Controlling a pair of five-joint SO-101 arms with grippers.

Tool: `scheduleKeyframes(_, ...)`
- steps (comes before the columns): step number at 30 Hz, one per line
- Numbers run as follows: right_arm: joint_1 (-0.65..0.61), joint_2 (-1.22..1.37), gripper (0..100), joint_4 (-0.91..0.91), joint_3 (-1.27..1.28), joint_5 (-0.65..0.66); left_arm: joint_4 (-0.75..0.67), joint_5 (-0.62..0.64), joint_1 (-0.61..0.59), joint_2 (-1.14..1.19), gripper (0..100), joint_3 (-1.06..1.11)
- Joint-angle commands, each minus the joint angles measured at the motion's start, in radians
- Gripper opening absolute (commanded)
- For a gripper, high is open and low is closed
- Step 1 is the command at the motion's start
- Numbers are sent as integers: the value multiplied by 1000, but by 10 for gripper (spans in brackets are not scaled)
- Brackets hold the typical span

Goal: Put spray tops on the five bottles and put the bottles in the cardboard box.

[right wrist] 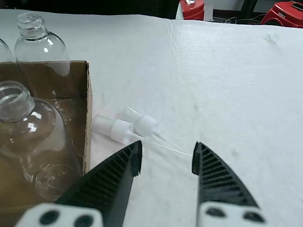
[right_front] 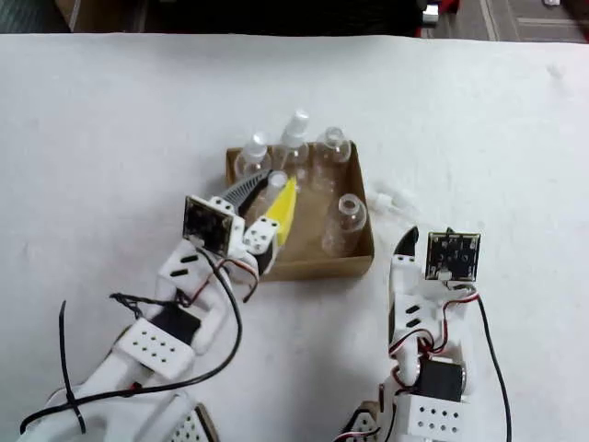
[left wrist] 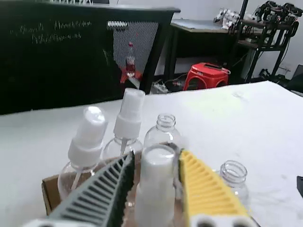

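Cardboard box with five bottles in it, two necks bare, two tops loose.
Grey and yellow fingers of the left gripper are clamped on a capped bottle standing in the box, while the right gripper hangs with its fingers spread above the table, near the two spray tops lying just outside the box wall. The pickup looks like the step in hand: close across a top's white collar rather than its thin tube, so the tube hangs straight and can thread into the open bottle nearest that wall. Steadying that bottle with the other arm would likely help seating.
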Motion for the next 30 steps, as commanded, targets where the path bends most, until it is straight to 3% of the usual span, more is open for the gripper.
scheduleKeyframes(1,-10,-4,156,4,6,0,124,75,2,-5,219,-52)
scheduleKeyframes(6,-10,-4,156,2,6,0,236,81,1,-5,218,-133)
scheduleKeyframes(17,-10,-4,156,2,6,0,327,123,1,-94,218,-227)
scheduleKeyframes(23,-10,-4,157,2,6,0,643,138,-47,-375,218,-390)
scheduleKeyframes(30,-8,-5,157,4,6,0,1019,140,-202,-664,218,-545)
